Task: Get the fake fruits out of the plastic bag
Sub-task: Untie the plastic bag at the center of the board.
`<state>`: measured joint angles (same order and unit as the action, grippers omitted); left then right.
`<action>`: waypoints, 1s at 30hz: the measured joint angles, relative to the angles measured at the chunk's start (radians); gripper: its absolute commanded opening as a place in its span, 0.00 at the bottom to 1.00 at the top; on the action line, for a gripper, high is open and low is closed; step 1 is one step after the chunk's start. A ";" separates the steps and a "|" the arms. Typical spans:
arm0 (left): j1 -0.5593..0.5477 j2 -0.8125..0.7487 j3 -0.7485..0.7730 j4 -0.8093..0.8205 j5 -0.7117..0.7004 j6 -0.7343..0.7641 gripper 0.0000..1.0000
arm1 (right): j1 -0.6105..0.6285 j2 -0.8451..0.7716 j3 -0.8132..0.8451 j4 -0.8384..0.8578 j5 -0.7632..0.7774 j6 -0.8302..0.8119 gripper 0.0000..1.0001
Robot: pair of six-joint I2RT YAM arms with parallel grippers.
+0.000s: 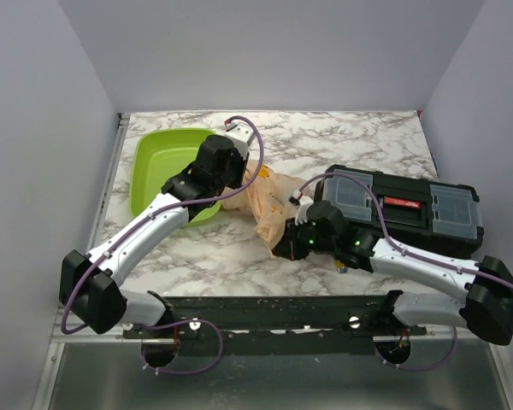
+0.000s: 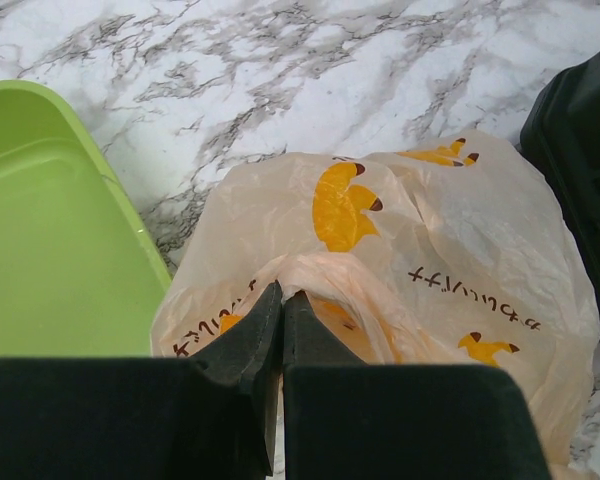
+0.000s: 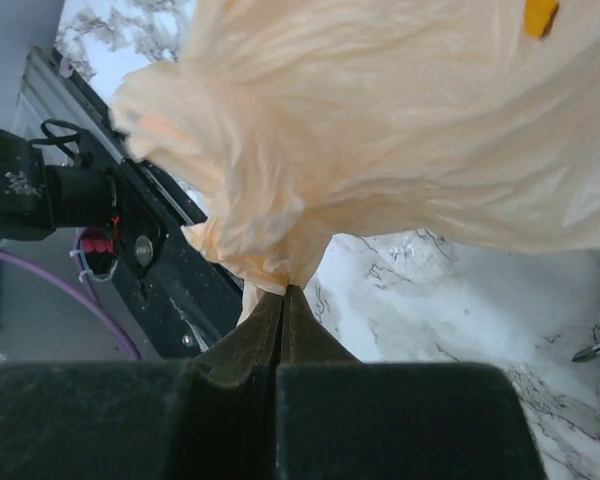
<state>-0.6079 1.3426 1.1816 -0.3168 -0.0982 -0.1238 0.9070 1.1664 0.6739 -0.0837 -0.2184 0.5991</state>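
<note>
My left fingers (image 2: 273,312) closed on a fold of the plastic bag (image 2: 450,250) mid-frame, my right fingers (image 3: 276,312) clamped on its bunched edge

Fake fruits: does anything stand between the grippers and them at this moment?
Yes: the thin translucent peach plastic bag with orange fruit prints itself. The left gripper and right gripper are both shut on folds of its film. No fruit shows in any view; the film hides whatever is inside.

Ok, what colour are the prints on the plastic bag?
Orange fruit shapes with dark lettering, on the peach-beige plastic bag; clearest in the left wrist view.
</note>
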 measured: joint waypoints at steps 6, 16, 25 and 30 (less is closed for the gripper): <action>0.002 0.000 -0.002 0.001 -0.002 0.006 0.00 | -0.001 0.020 -0.005 -0.068 0.108 0.121 0.01; 0.013 -0.008 -0.008 0.000 -0.023 0.016 0.00 | 0.002 -0.091 -0.034 -0.116 0.196 0.214 0.01; 0.050 -0.074 -0.039 0.011 0.003 0.034 0.00 | -0.002 -0.251 -0.090 -0.103 0.202 0.228 0.02; 0.062 -0.084 -0.054 0.042 0.047 0.053 0.00 | -0.002 -0.269 -0.065 -0.121 0.198 0.184 0.17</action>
<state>-0.5457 1.2591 1.1278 -0.2745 -0.0513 -0.0704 0.9047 0.8978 0.6090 -0.2043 -0.0204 0.7834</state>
